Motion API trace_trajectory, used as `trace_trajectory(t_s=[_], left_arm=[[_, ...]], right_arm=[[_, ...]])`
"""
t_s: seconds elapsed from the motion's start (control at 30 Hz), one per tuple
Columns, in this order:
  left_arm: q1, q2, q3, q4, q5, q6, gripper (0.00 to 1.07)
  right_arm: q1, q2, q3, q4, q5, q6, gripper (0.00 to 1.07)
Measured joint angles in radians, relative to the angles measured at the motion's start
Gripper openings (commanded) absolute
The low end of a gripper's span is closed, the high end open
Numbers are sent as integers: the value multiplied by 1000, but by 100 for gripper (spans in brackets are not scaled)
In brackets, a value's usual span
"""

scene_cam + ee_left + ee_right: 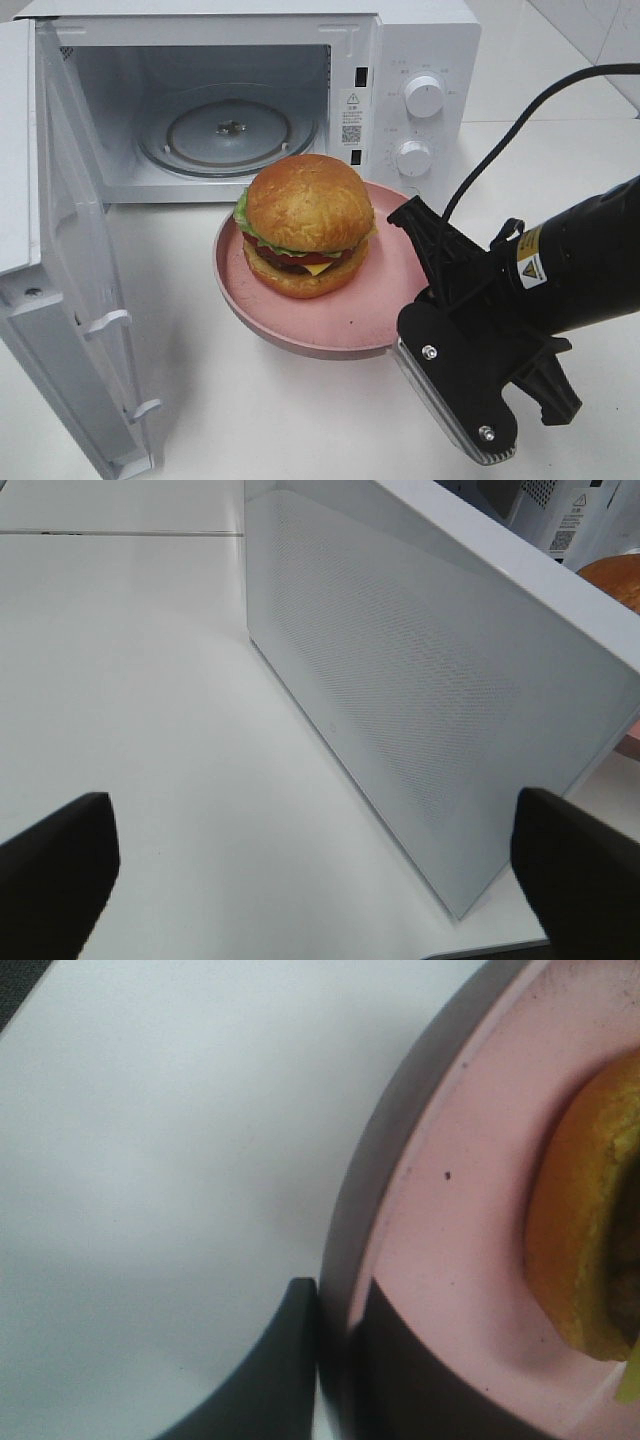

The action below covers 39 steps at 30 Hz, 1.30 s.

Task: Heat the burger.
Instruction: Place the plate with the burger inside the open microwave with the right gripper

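The white boxy microwave (420, 60) is standing at the back of the white tabletop (300, 430), with its hinged door (70, 300) hanging out to the left and the round glass turntable (228, 130) lying inside. The tall golden-bunned burger (308, 225) is sitting on the pink round plate (330, 325), just before the opening. The black right gripper (333, 1305) is pinching the plate's right front rim, one finger inside and one outside. The black left gripper (320, 880), jaws spread wide, is hovering beside the door's outer face.
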Motion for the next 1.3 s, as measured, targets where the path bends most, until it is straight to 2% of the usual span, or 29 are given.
trace_trajectory(t_s=[0.3,1.03,1.3], left_arm=[[0,0,0,0,0,0,100],[0,0,0,0,0,0,100],[0,0,0,0,0,0,100]], right_arm=[[0,14,-16,-65,-5,78,0],[0,301,-309,-89,-6,210,0],[0,358,-379,-92,5,211,0]])
